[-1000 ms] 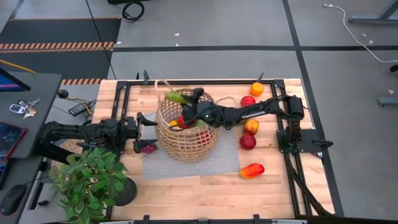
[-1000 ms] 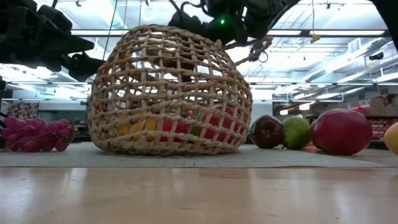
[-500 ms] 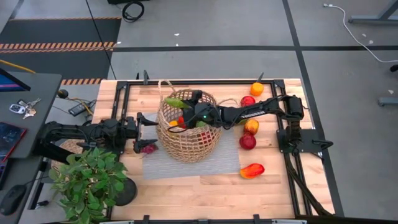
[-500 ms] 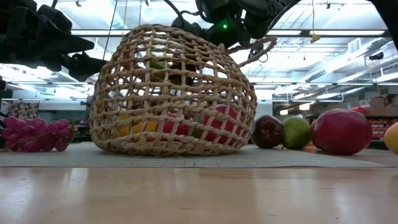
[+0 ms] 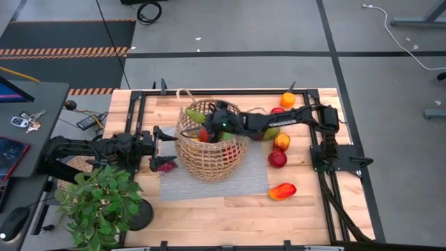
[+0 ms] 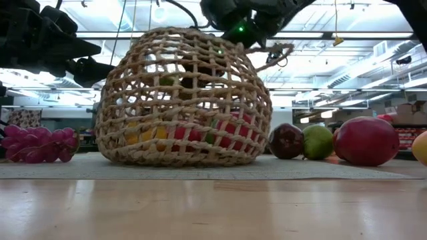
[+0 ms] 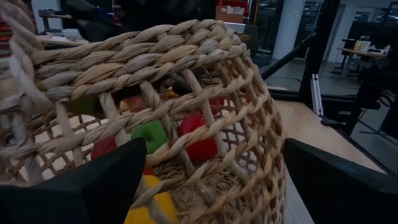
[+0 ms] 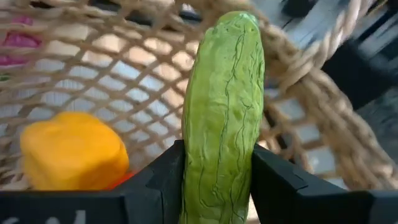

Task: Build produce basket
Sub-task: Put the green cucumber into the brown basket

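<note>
Jaws of your right gripper (image 8: 214, 180) clamp the long green ridged cucumber (image 8: 224, 112) over the round tan wicker basket (image 5: 207, 143); your left gripper (image 5: 164, 143), beside that basket, stands open. Release carelessly and the cucumber could catch the rim.

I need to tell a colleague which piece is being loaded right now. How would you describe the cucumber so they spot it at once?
Find the round wicker basket on the grey mat mid-table. The right end effector reaches over its rim, shut on the cucumber. It is the only long, ridged green piece, unlike the rounder red and yellow produce inside the basket.
</note>
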Robot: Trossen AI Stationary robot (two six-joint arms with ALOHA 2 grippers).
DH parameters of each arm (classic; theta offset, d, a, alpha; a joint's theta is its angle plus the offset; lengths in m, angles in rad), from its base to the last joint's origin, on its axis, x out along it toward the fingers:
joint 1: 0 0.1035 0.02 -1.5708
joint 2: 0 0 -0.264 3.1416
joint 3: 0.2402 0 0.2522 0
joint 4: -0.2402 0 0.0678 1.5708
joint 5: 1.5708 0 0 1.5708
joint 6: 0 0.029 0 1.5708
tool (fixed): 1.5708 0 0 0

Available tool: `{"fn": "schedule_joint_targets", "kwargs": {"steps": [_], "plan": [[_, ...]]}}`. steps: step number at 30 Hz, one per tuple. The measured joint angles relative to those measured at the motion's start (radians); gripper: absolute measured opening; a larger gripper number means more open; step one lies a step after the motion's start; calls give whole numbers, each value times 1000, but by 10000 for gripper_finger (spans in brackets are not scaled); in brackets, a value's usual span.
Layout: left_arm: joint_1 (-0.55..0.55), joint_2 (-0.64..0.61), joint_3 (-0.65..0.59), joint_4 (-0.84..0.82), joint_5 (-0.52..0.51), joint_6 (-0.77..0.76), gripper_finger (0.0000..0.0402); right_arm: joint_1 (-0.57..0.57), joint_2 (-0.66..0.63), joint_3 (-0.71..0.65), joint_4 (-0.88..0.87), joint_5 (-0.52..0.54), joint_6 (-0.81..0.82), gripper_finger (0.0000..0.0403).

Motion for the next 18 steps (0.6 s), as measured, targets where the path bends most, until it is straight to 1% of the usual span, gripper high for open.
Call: {"fn": "schedule_joint_targets", "kwargs": {"steps": [7,12,15,18], "plan": [[0,0,0,1,1,0,386,-1,2,182,-331,-27,69,160],[0,0,0,1,1,0,386,-1,2,257,-518,-132,134,160],[0,0,0,2,2,0,386,-4,0,276,-551,-178,166,160],[0,0,0,2,2,0,386,-20,0,275,-605,-254,206,160]]}}
